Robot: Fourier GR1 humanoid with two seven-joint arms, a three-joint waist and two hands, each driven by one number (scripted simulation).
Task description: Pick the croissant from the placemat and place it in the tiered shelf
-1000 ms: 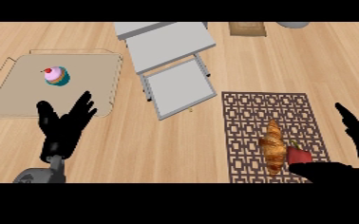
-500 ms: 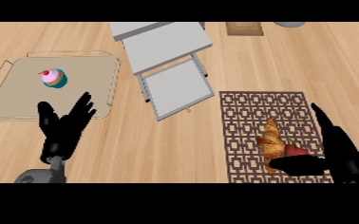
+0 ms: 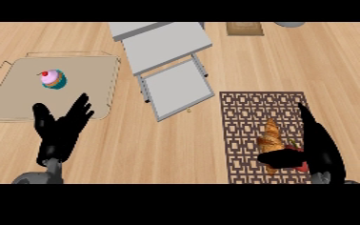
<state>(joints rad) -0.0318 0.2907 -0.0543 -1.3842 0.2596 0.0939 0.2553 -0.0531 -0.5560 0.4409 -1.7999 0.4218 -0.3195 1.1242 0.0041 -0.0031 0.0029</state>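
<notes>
Head view shows the golden-brown croissant (image 3: 270,140) lying lengthwise on the patterned placemat (image 3: 249,119). Right hand (image 3: 318,145) has closed in since before, thumb stretched out straight over its near end. Left hand (image 3: 60,128) is held open above the desk (image 3: 281,57).

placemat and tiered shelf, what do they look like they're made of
The placemat looks like a woven or cut lattice, perhaps fabric or vinyl: dark brown fretwork with a paler tone showing through. The tiered shelf looks like painted metal: flat, matte grey panels on thin dark legs.
</notes>
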